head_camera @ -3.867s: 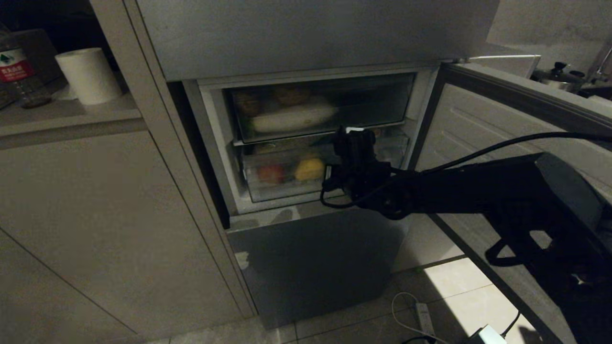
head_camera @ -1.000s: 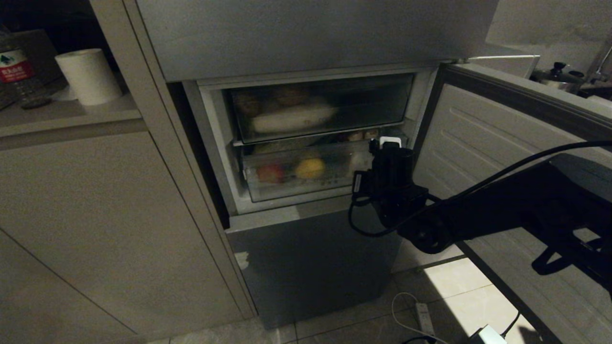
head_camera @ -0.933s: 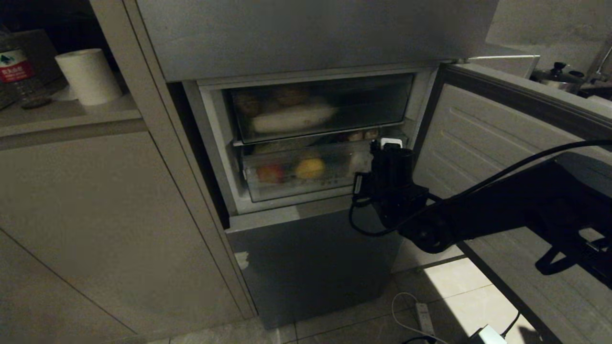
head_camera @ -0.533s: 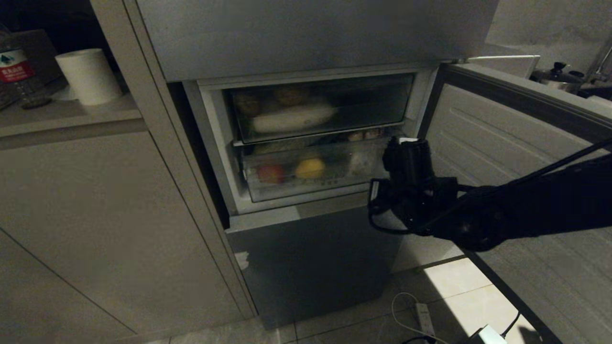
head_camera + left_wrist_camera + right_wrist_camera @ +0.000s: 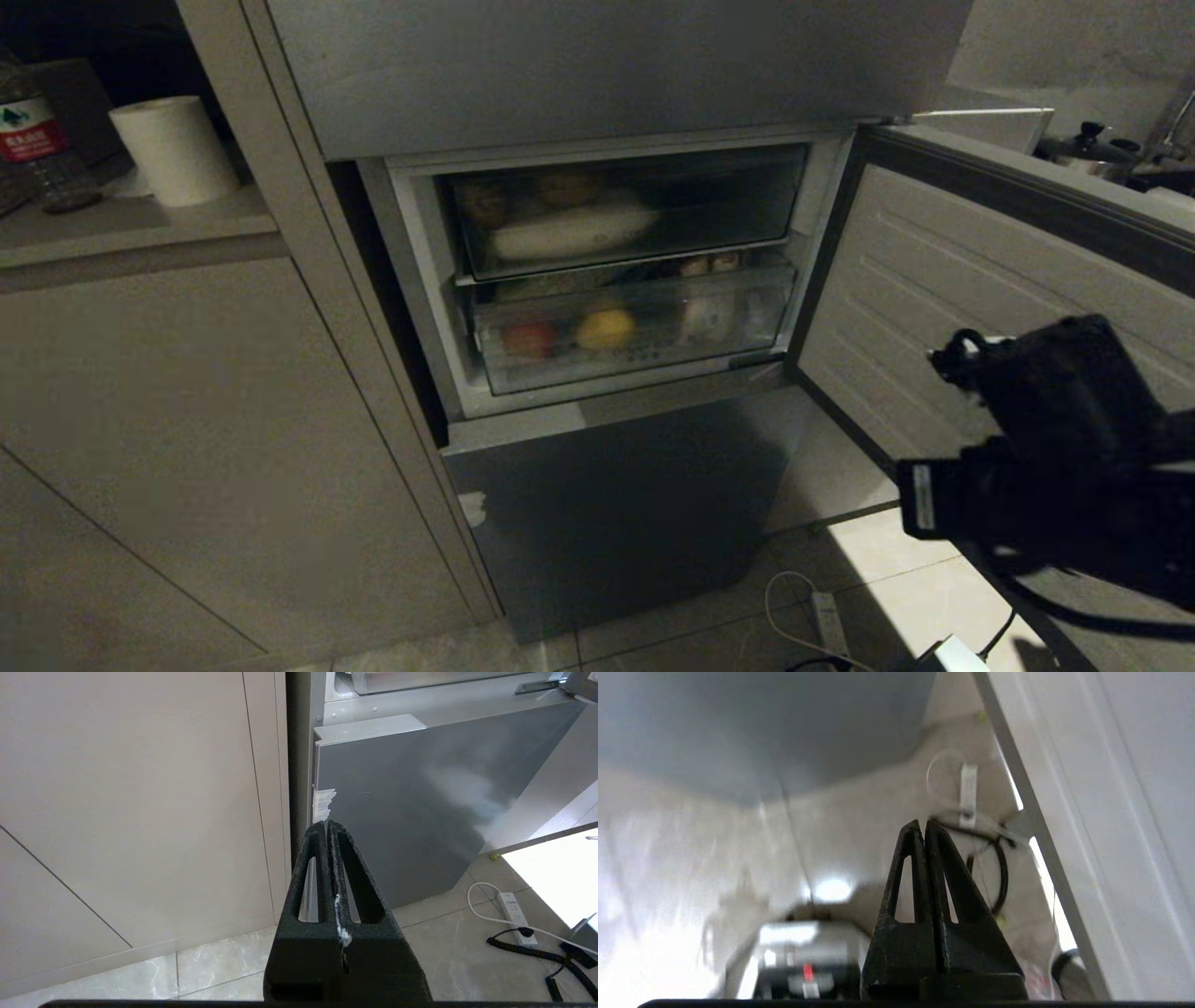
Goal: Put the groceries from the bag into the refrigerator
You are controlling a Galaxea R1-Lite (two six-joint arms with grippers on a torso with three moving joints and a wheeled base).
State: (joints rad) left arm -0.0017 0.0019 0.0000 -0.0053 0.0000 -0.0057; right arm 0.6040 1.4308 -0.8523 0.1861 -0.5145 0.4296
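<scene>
The grey refrigerator (image 5: 607,65) has its middle door (image 5: 934,271) swung open to the right. Groceries lie in two clear drawers. A long pale item (image 5: 571,231) is in the upper one. A red fruit (image 5: 528,338), a yellow fruit (image 5: 605,329) and a white bottle (image 5: 702,317) are in the lower one, with pale lumps (image 5: 709,264) behind it. My right gripper (image 5: 966,350) (image 5: 921,823) is shut and empty, in front of the open door, well right of the drawers. My left gripper (image 5: 325,823) is shut and empty, low before the bottom door's taped edge. The bag is out of view.
Beige cabinets stand left of the fridge. On their counter are a paper roll (image 5: 173,149) and a red-labelled water bottle (image 5: 33,140). A power strip (image 5: 826,621) and cables lie on the tiled floor below the open door. A pot (image 5: 1088,140) sits at the far right.
My right arm has pulled back from the lower drawer, moving right and toward the camera. The drawer front now shows whole. The left arm has not moved.
</scene>
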